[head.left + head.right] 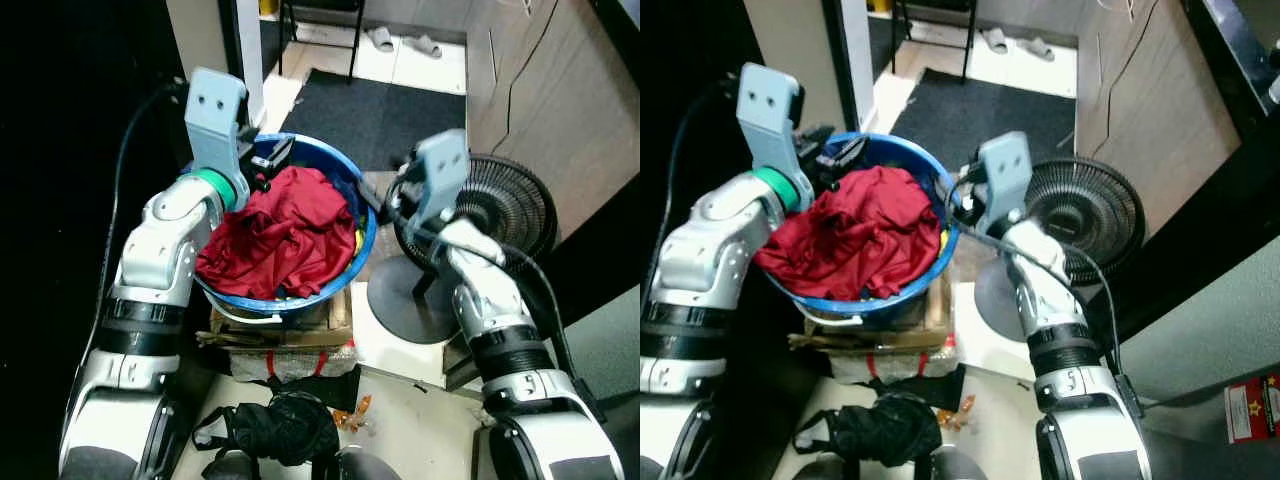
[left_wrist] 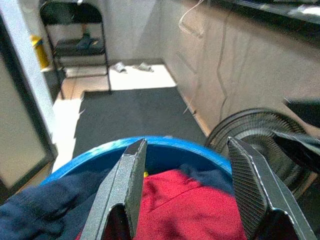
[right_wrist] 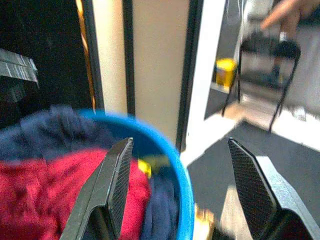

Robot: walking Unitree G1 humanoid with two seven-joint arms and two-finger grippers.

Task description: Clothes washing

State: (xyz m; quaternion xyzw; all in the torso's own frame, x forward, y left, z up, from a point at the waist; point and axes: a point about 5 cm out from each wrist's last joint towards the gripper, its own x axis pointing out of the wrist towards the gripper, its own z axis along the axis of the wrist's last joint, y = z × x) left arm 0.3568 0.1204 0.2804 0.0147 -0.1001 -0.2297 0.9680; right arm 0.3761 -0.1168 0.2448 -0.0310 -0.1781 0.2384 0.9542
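Left gripper [image 2: 187,190]: you see its two black fingers spread wide, holding nothing, poised at the left rim of the blue basin [image 1: 345,275] and pointing across it. Right gripper [image 3: 185,195]: likewise spread and empty, held at the basin's right rim, aimed inward over the laundry.

Blue basin: the landmark for this stage. It sits on a stack of flattened cardboard and bagged items [image 1: 285,345], with the two grippers flanking it on either side.

Red garment [image 1: 275,235]: heaped on top inside the basin, filling most of it. Dark blue clothing [image 2: 45,212] lies beneath and toward the basin's far-left edge; a small yellow item [image 3: 145,167] shows near the right rim.

Surroundings: a black fan [image 1: 490,215] stands just right of the basin, behind the right arm; a black bag-like bundle [image 1: 275,430] lies on the floor in front of the basin; a dark mat [image 1: 375,115] stretches beyond it.

Progress, as you may judge it: the clothes are gathered in the basin but nothing is gripped. Taking hold of the basin or a garment, and everything after, appears still to be done. No washing machine is identifiable here.
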